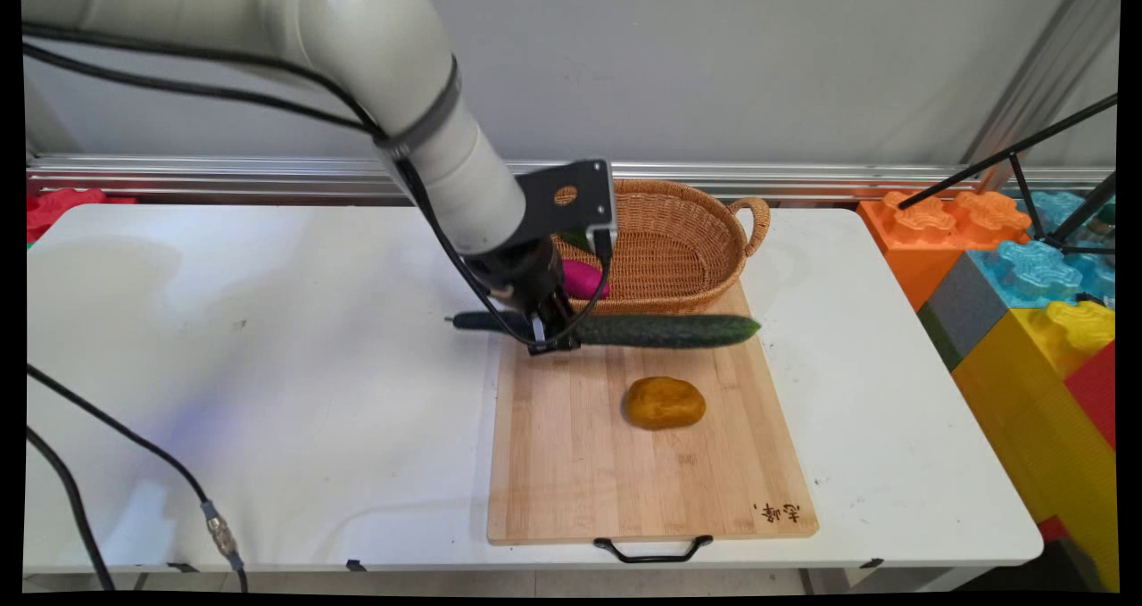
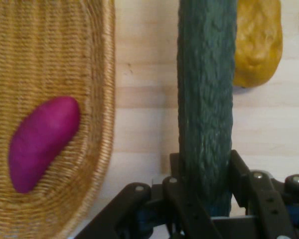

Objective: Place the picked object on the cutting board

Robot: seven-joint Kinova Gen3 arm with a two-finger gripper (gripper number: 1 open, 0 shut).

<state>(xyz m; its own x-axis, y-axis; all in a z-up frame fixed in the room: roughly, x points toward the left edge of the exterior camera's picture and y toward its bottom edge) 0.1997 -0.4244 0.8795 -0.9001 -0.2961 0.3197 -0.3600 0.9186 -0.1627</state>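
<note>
The end effector [image 1: 555, 336] is clamped on a long dark green cucumber [image 1: 665, 330], gripping it toward its stem end, so most of its length sticks out toward the counter's right side. In the hand view the two fingers [image 2: 243, 172] press against either side of the cucumber's bumpy skin. The cucumber lies level along the far edge of a bamboo cutting board [image 1: 571, 463], its stem end reaching past the board's left edge; whether it rests on the board or hangs just above it I cannot tell.

Near the middle of the board, apart from the cucumber, sits a yellow-brown potato [image 1: 664, 402]. Just behind the cucumber, at the board's far edge, stands a woven wicker basket [image 1: 687, 240] with a magenta sweet potato [image 2: 42, 141] lying inside. The board rests on the white counter [image 1: 268, 383], a black handle at its near edge.

Beyond the counter's right edge stand large coloured building blocks [image 1: 1026, 294].
</note>
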